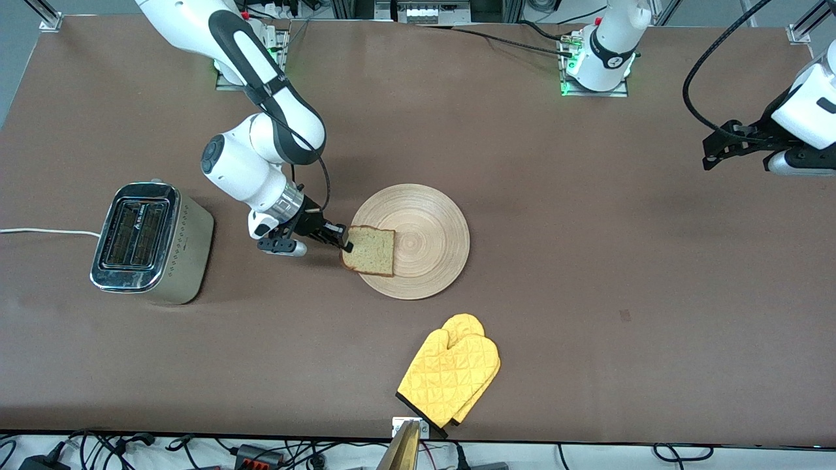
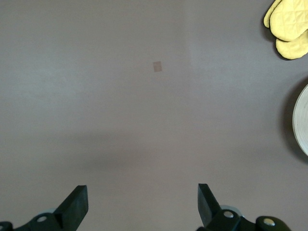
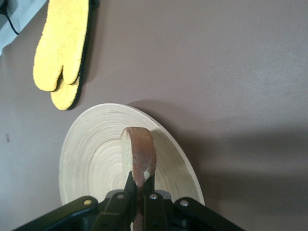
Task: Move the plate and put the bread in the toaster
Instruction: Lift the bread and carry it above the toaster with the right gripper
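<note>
While the bread (image 1: 369, 250) is clamped by its crust in the right gripper (image 1: 344, 238) over the plate (image 1: 418, 240) at mid-counter, it is best lifted level, then carried to the toaster (image 1: 151, 242) near the right arm's edge. The left gripper (image 2: 142, 202) waits, fingers apart, above the counter (image 1: 588, 261). Counted: one slice, one plate, one toaster, two mitts (image 1: 450, 375).

White rounded arm (image 1: 241, 163) shells with black joint bands, a silver wrist ring, black cables and black jaws.
</note>
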